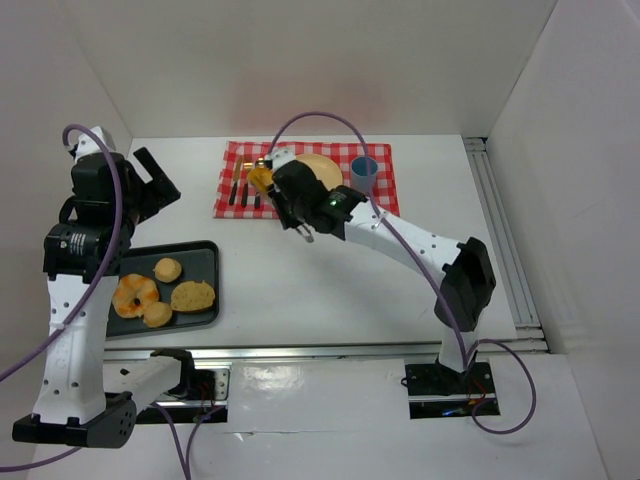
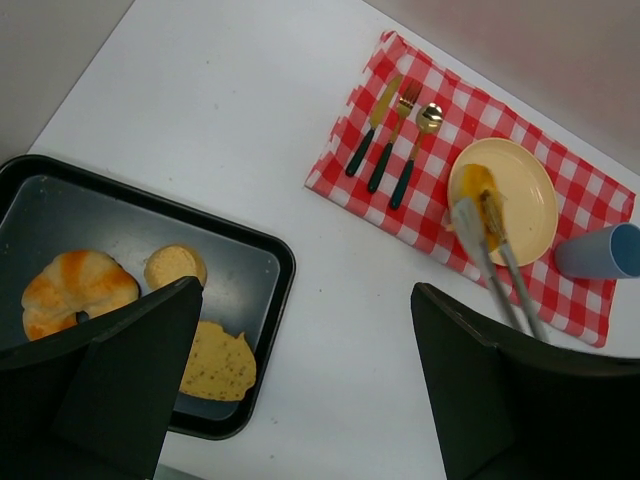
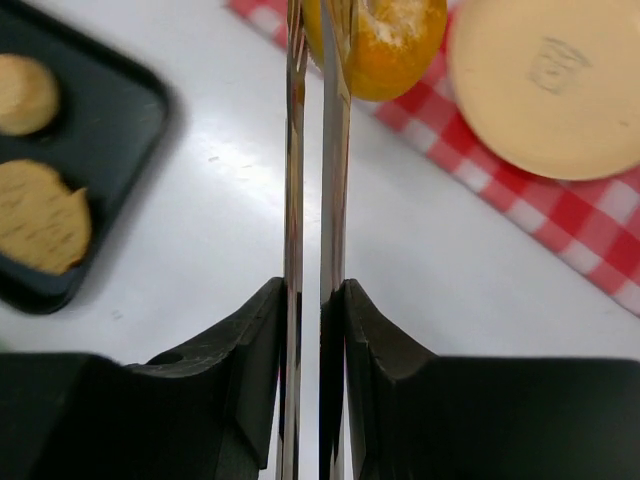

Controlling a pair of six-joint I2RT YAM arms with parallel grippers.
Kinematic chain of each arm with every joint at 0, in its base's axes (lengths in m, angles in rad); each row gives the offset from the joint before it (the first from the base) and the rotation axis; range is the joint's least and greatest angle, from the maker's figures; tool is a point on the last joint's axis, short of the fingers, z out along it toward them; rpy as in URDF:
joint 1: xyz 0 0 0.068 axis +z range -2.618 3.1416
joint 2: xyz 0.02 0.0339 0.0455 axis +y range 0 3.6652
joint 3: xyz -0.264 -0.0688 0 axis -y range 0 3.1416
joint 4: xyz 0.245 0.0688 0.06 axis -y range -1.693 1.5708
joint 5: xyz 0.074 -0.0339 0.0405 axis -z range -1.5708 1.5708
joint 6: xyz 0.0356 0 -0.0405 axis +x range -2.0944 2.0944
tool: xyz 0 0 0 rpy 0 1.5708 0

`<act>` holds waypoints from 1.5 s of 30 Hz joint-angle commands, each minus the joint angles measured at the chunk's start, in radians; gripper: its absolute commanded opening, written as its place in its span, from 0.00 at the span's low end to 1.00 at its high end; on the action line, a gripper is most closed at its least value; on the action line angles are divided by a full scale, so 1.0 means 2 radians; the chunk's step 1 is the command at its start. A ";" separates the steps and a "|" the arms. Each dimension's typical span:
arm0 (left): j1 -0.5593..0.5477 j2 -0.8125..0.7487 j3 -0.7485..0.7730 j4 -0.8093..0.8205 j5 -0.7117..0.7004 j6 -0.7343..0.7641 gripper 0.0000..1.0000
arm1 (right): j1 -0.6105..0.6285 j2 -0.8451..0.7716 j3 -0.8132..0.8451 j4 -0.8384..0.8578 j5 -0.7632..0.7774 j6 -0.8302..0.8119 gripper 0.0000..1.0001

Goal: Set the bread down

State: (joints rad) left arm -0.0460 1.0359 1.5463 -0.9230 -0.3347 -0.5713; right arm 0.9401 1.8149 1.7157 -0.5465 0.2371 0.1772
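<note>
One bread roll (image 1: pixel 262 178) hangs over the red checked cloth (image 1: pixel 385 195), just beside the plate (image 1: pixel 322 170), in the top view. The right gripper (image 1: pixel 290 195) is clamped on tongs (image 1: pixel 306 235) that pinch it, so setting it down seems left to do. Four breads (image 1: pixel 193 295) lie in the tray (image 1: pixel 200 250) on the white table (image 1: pixel 330 280), between white walls (image 1: pixel 300 60). Left wrist view: the left gripper (image 2: pixel 305 300) stands wide, empty. Right wrist view: the roll is not on the plate.
</note>
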 commanded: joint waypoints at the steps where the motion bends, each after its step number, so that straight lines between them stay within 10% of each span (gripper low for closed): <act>1: 0.004 -0.008 -0.005 0.014 0.007 0.014 0.99 | -0.047 -0.028 -0.016 0.041 0.033 -0.003 0.22; 16: 0.004 0.017 -0.029 0.024 0.051 0.026 0.99 | -0.173 0.059 -0.004 0.082 0.039 -0.026 0.22; 37: 0.008 0.028 -0.038 0.020 0.060 0.026 0.99 | -0.163 0.106 0.005 0.090 0.026 -0.031 0.22; 45: 0.013 0.023 -0.048 0.020 0.060 0.026 0.99 | -0.149 0.094 0.005 0.085 0.020 -0.021 0.54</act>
State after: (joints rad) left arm -0.0338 1.1027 1.4574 -0.9115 -0.2260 -0.5476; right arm 0.6270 2.0354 1.6829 -0.4076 0.2737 0.1188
